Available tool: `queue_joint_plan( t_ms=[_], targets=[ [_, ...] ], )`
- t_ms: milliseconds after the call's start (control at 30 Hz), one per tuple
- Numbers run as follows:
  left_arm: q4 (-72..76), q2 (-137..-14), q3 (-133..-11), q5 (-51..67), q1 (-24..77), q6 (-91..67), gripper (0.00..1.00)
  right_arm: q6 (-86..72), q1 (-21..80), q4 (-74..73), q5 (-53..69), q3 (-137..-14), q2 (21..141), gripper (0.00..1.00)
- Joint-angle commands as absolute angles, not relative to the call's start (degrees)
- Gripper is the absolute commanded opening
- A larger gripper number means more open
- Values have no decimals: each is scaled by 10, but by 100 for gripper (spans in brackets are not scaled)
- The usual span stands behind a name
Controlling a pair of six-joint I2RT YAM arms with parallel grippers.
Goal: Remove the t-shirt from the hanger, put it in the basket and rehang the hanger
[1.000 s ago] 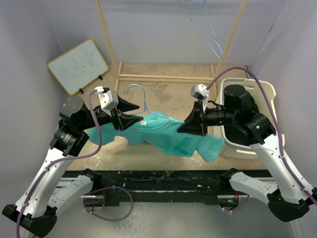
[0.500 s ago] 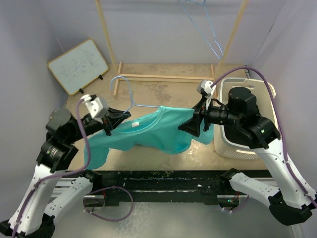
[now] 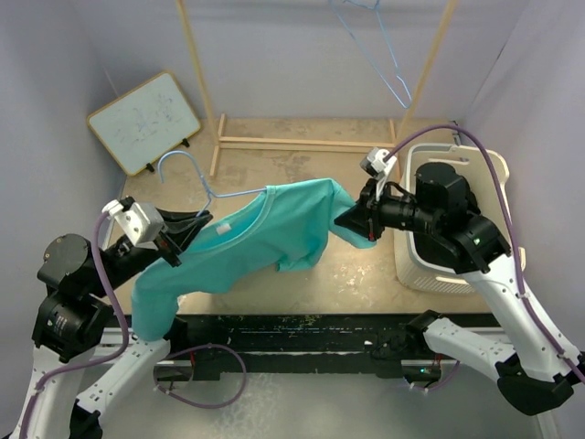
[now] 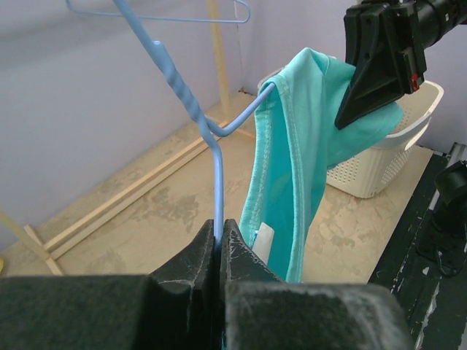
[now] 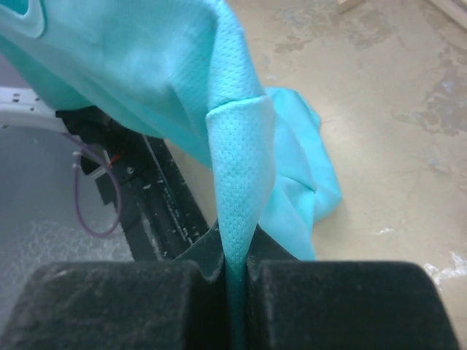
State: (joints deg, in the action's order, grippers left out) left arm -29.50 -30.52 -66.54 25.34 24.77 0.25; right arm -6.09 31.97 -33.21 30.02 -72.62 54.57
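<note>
We find the shirt [image 3: 265, 242] hanging in the air across the middle of the top view. It is stretched from lower left to centre right above the table [image 3: 302, 174], with one sleeve drooping at lower left. The hanger [image 3: 187, 169] rises at centre left, its hook pointing toward the upper left. In the left wrist view one of its wire shoulders is bare. The other runs into the neck opening at upper centre, so we judge the job about half done: that last shoulder has to slip out of the collar. The left gripper [image 3: 187, 224] is pressed together on the bare wire just below the twisted neck. Its arm is swung out to the lower left, the forearm reaching back toward the centre. The right gripper [image 3: 355, 219] is pinching a fold of the cloth at the shirt's right end, its arm raised beside the basket [image 3: 430, 274] and pointing left. We reckon drawing the two further apart would free the collar, though cloth could catch on the wire's end.
</note>
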Motion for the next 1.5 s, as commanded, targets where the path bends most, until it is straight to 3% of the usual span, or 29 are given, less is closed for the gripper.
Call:
queue_joint_plan(
  t_ms=[0, 167, 367, 767, 1233, 1400, 1433, 1467],
  targets=[
    [-301, -289, -677, 219, 245, 11, 0, -108, 321, -297, 92, -741, 521, 0],
    [-334, -259, -688, 198, 245, 14, 0, -187, 320, -387, -303, -785, 544, 0],
    [-379, -228, -716, 187, 246, 12, 0, -216, 318, -417, -441, -768, 539, 0],
    [-353, -189, -700, 157, 246, -3, 0, -207, 317, -397, -226, -706, 562, 0],
    [-350, -167, -699, 115, 246, -9, 0, -221, 315, -441, -295, -689, 548, 0],
    [-331, -174, -683, 120, 246, -19, 0, -187, 315, -398, -163, -680, 542, 0],
    [-321, -182, -673, 132, 246, -20, 0, -169, 315, -372, -112, -677, 532, 4],
    [-313, -195, -664, 146, 246, -21, 0, -143, 315, -336, -48, -676, 521, 20]
  ],
)
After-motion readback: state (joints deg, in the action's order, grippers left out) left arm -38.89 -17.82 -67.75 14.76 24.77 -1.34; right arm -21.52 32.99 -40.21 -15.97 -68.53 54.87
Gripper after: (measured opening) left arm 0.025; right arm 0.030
